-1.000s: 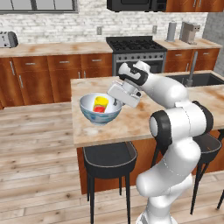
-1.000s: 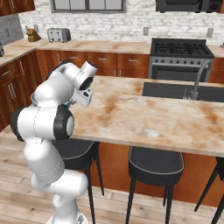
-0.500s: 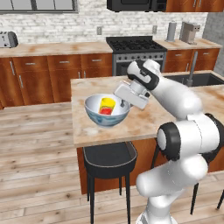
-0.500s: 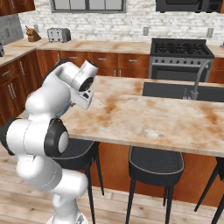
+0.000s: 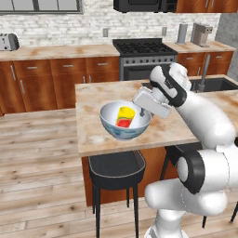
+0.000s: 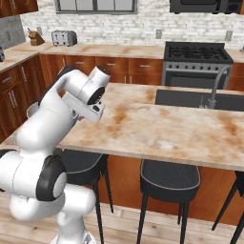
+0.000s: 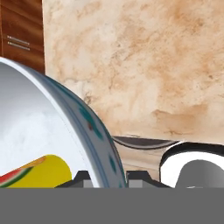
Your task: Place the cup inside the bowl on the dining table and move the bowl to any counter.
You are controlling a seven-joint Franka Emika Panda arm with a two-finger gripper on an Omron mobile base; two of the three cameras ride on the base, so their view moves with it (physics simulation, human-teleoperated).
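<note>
Gripper (image 7: 105, 177) pinches the bowl (image 5: 125, 122) rim so we carry it, cup (image 5: 124, 116) inside, above the dining table (image 5: 93, 130).

Bowl (image 5: 125, 122), cup (image 5: 125, 116) inside, now higher and rightward in pincer (image 5: 145, 109)

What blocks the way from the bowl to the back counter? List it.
Nothing visible does. The end effector grips the bowl by its rim, the cup inside. Between the dining table and the counter there is open wood floor.
</note>
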